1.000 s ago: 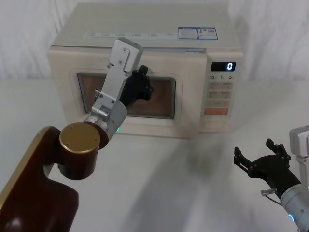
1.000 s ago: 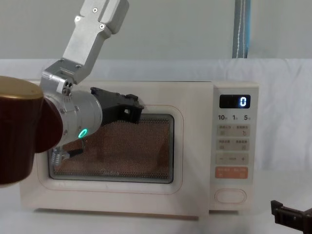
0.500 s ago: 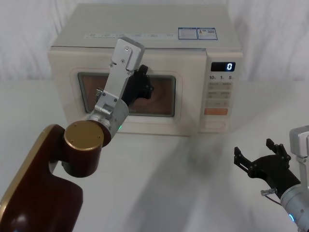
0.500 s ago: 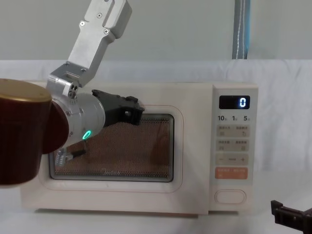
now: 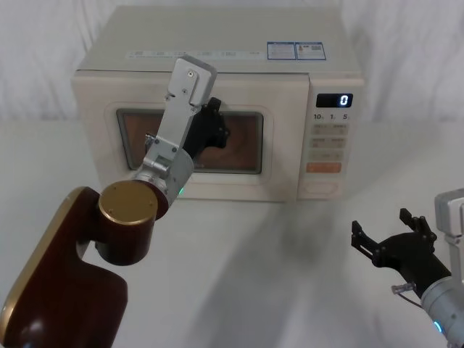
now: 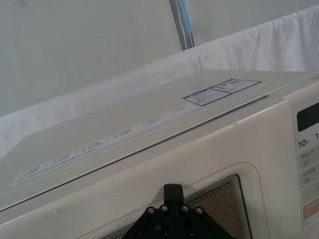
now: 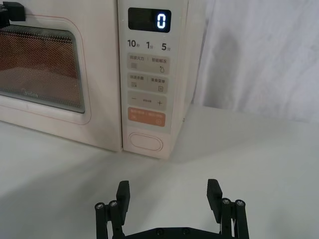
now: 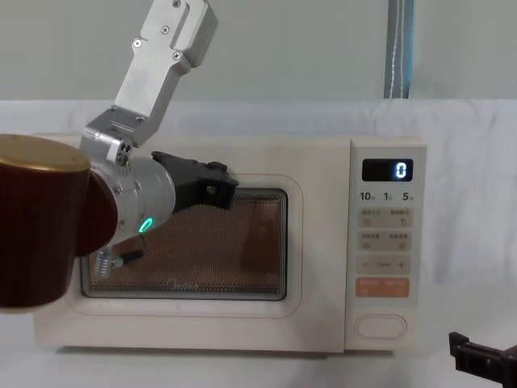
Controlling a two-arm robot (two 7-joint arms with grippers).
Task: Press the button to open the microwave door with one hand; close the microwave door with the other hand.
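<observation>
Left gripper against microwave door

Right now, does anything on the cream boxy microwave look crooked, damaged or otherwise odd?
Nothing stands out. The cream boxy microwave stands square, and its wide cream door with the brown-lit glass window is still slightly ajar. The black display reads 0. The left gripper is at the window; the right gripper hangs open before the cream oval button.

Maroon gold-capped left arm, black fingers.

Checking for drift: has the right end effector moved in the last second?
No. In the head view the right end effector sits at the same spot on the table, right of the microwave, fingers open.
</observation>
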